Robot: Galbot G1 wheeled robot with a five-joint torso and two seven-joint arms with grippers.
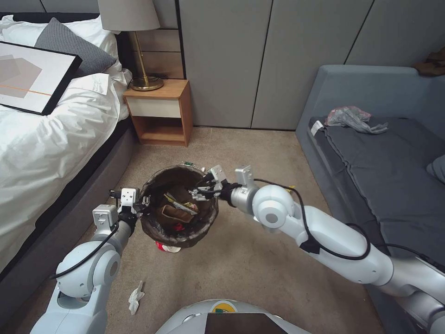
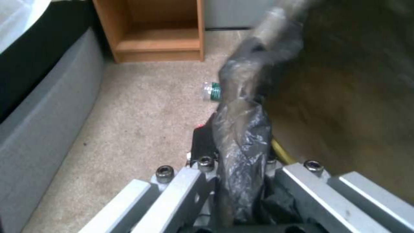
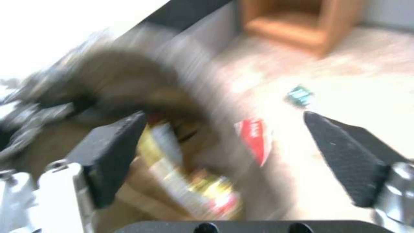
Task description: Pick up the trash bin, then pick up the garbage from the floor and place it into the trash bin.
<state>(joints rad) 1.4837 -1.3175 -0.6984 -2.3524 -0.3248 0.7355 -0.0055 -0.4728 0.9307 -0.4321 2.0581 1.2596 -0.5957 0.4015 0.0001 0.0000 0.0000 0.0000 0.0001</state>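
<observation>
While left gripper pinches the bag-lined rim at 9 o'clock, the trash bin hangs above the carpet, wrappers and tan bag inside; right gripper sits spread-jawed over the 2 o'clock rim.

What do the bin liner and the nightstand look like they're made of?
The trash bin liner looks like thin plastic film, dark brown and crinkly; in the left wrist view it shows glossy and half-translucent where the left gripper pinches it. The nightstand looks like wood or wood-look laminate, satin orange-brown with a paler drawer front.
</observation>
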